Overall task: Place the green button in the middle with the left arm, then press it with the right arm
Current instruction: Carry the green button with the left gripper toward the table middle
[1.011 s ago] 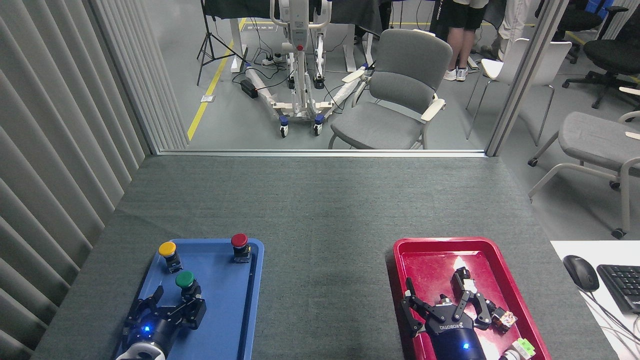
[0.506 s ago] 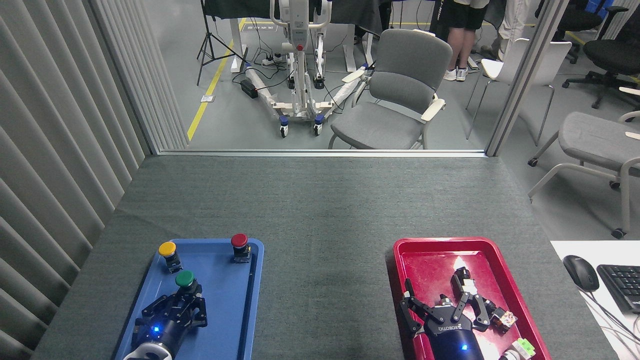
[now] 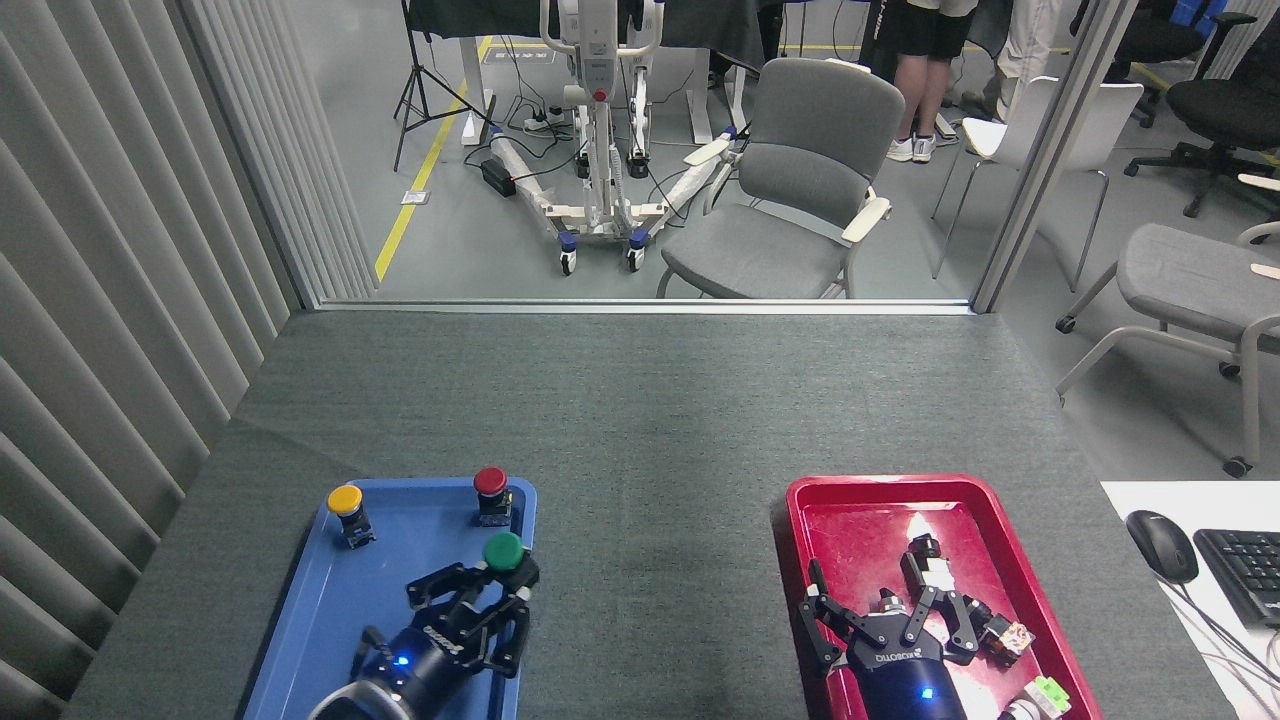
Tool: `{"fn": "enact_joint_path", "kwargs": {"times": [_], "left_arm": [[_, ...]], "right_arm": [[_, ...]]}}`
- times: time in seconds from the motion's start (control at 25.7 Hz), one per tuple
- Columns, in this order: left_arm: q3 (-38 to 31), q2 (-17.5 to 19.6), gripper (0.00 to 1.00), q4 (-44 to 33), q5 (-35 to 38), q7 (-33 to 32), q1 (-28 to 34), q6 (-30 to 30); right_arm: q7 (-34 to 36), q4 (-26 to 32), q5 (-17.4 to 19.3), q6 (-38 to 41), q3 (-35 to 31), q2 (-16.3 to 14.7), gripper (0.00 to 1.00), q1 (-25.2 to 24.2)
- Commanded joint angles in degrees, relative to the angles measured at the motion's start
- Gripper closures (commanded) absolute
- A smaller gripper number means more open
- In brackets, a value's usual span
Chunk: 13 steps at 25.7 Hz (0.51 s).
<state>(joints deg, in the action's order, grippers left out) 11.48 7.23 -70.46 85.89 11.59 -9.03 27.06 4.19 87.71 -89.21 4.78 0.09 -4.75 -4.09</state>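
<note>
The green button (image 3: 503, 550) has a glossy round green cap and a dark base. My left gripper (image 3: 494, 592) is shut on that base from the near side. Button and gripper are at the right edge of the blue tray (image 3: 395, 545), just left of the middle (image 3: 655, 560), which is bare grey cloth. The button is lifted off the tray. My right gripper (image 3: 882, 595) is open over the red tray (image 3: 860, 515), with nothing between its fingers.
A yellow button (image 3: 345, 500) and a red button (image 3: 490, 482) stand at the back of the blue tray. Small parts (image 3: 1006, 637) lie in the red tray beside my right gripper. A mouse (image 3: 1160, 545) and keyboard (image 3: 1245, 572) sit at the far right.
My left gripper shut on the green button and carried it right, from the tray's left half to its right edge. The blue tray shifted slightly right. The right arm stayed put.
</note>
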Motion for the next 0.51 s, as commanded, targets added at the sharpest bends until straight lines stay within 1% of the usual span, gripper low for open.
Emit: {"fn": "enact_joint_path", "kwargs": {"times": [0.0, 0.12, 0.27, 0.39, 0.47], "left_arm": [[6.10, -3.71, 1.00, 2.26, 1.12, 0.18, -2.22, -0.34], [7.33, -6.79, 1.00, 8.50, 1.73, 0.18, -4.33, -1.39], [7.42, -7.49, 1.00, 14.65, 1.73, 0.36, -8.03, -2.27], [8.48, -9.25, 1.00, 17.99, 1.73, 0.01, -10.13, -4.73], [8.65, -9.51, 1.00, 20.89, 1.73, 0.01, -11.72, -5.61]], "right_arm": [[-0.15, 0.00, 0.00, 0.05, 0.08, -0.08, 0.00, -0.04], [-0.24, 0.00, 0.00, -0.03, -0.01, 0.00, 0.00, -0.04], [-0.24, 0.00, 0.00, 0.05, -0.18, -0.17, 0.00, 0.22], [-0.15, 0.00, 0.09, 0.05, -0.18, -0.17, 0.00, 0.22], [-0.15, -0.18, 0.09, 0.05, -0.01, -0.08, 0.00, 0.22]]}}
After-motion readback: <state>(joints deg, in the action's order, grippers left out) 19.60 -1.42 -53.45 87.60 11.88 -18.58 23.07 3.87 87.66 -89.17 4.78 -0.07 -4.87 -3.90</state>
